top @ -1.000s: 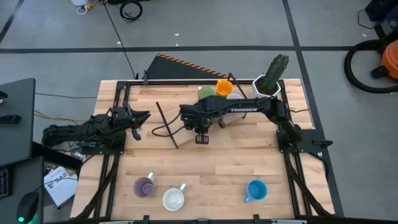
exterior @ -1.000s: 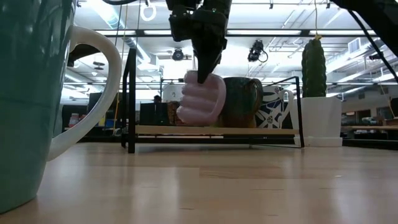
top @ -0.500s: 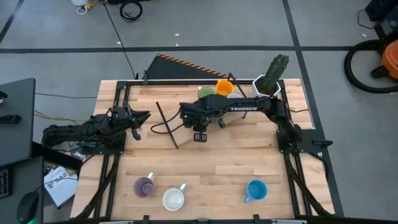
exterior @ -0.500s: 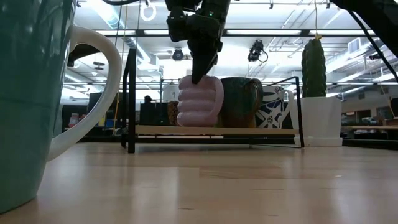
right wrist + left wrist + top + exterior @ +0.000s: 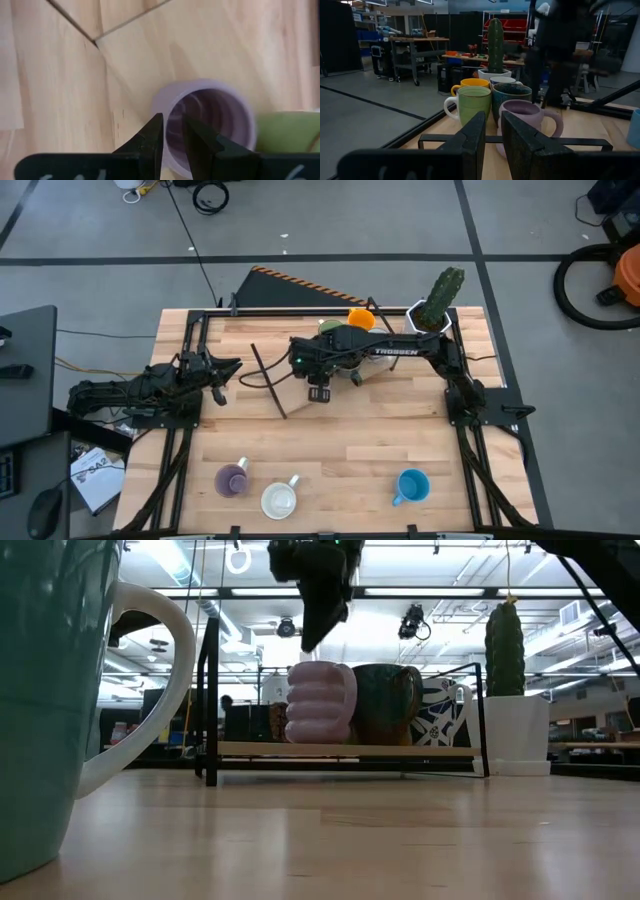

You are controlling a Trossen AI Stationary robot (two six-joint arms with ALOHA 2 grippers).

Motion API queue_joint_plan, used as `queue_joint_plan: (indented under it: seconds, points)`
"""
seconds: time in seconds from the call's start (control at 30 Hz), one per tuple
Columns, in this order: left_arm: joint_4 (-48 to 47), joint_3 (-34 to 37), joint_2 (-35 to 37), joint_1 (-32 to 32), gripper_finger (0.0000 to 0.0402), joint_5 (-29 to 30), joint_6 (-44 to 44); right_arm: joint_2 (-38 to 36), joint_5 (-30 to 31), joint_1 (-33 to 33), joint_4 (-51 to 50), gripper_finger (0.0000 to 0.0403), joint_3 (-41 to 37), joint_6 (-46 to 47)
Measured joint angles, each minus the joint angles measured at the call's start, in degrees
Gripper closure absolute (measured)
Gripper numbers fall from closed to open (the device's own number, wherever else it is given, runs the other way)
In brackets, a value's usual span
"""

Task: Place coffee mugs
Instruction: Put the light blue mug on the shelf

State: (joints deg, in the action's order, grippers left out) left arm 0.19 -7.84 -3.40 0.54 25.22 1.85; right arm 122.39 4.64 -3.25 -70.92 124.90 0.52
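Note:
A lilac ribbed mug (image 5: 320, 702) stands upright on its base on the wood at the far middle, mouth up (image 5: 210, 125). It is the nearest of a cluster with a dark mug (image 5: 385, 705), a patterned white mug (image 5: 440, 715), a green mug (image 5: 474, 102) and an orange mug (image 5: 470, 82). My right gripper (image 5: 308, 640) hangs above the lilac mug's rim, pointing steeply down. Its fingers stand a narrow gap apart (image 5: 172, 127) and touch nothing. My left gripper (image 5: 492, 135) waits level at the table's left (image 5: 222, 370), slightly open, with nothing between its fingers.
Along the near edge stand a purple mug (image 5: 232, 480), a white mug (image 5: 280, 500) and a blue mug (image 5: 412, 486). A cactus in a white pot (image 5: 430, 315) is at the far right. The thin dark end frame of a low rack stands left of centre. A black frame (image 5: 210, 700) borders the table.
My right gripper has risen from the lilac mug's rim and now hangs clear above it. The mug stays standing upright beside the dark mug.

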Motion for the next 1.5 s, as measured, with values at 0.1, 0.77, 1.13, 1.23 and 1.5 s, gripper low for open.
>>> queue_joint_plan:
  seconds: [0.1, 0.77, 1.13, 1.23, 1.5]
  points:
    - [-0.1, 0.0, 0.0, 0.0, 0.0333, 0.0, 0.1, 0.0, -1.5, 0.6, -2.5, 0.0325, 2.9, 2.6]
    - [-1.4, 0.0, 0.0, 0.0, 0.0333, -8.2, 6.5, 0.0, 4.0, 14.5, -19.1, 0.0325, 2.8, 14.6]
    - [9.8, 0.0, 0.0, -2.3, 0.0333, -38.9, 4.5, -0.1, 17.3, 26.7, -15.3, 0.0325, 0.6, 23.3]
    - [9.7, 0.0, 0.0, -3.2, 0.0333, -35.5, 4.5, -0.6, 18.6, 29.1, -12.2, 0.0325, -3.8, 23.8]
    - [12.1, -4.0, -2.1, -3.3, 0.0333, -27.5, 11.9, -8.1, 18.0, 29.3, 6.9, 0.0325, -24.1, 18.1]
